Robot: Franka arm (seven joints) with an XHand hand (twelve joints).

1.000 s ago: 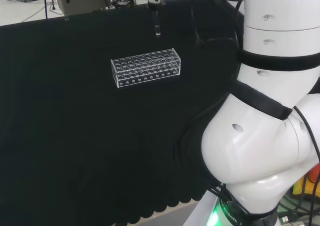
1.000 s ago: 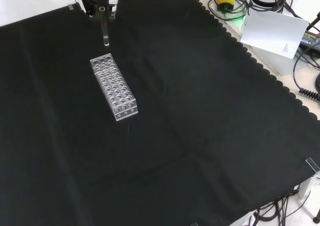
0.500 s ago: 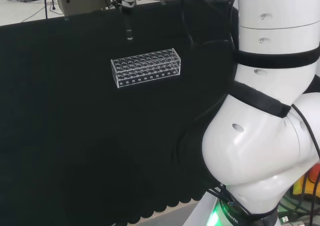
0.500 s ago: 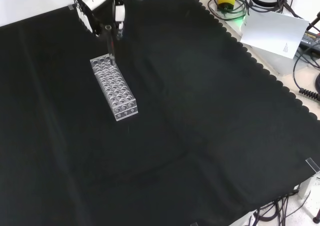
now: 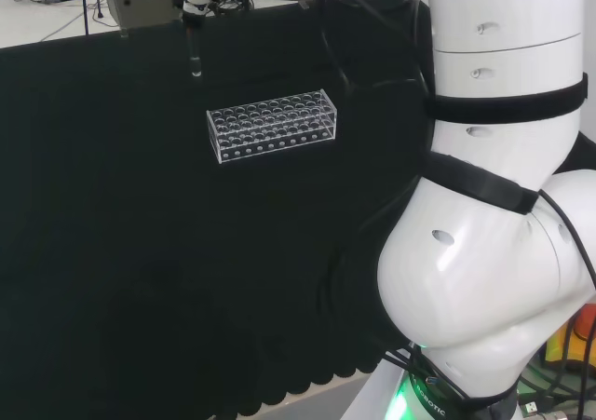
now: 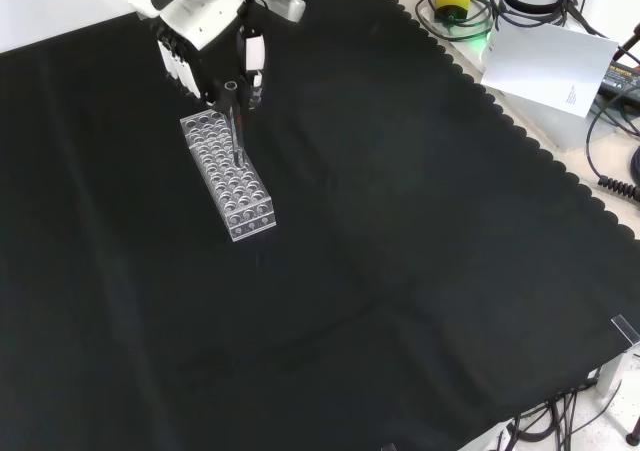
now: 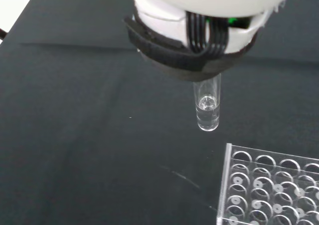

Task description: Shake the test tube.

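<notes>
You have the black cloth (image 6: 420, 231) covering nearly the whole bench in the front view. The arm's white links (image 5: 494, 234) take up the right side of the head view.

In the front view the hand (image 6: 205, 21) comes in at the upper left of the frame, its fingers (image 6: 253, 66) pointing down and curled onto the test tube (image 6: 234, 121), which they pinch near its open top. The tube hangs upright in the air, clear of the cloth. In the head view it sits at the upper left of the frame, up and to the left of the rack; in the front view its lower end overlaps the rack's middle.

The clear plastic test tube rack (image 5: 271, 125) lies flat on the cloth, upper middle of the head view. In the wrist view you see the tube's rounded bottom beside a rack corner, apart from it.
</notes>
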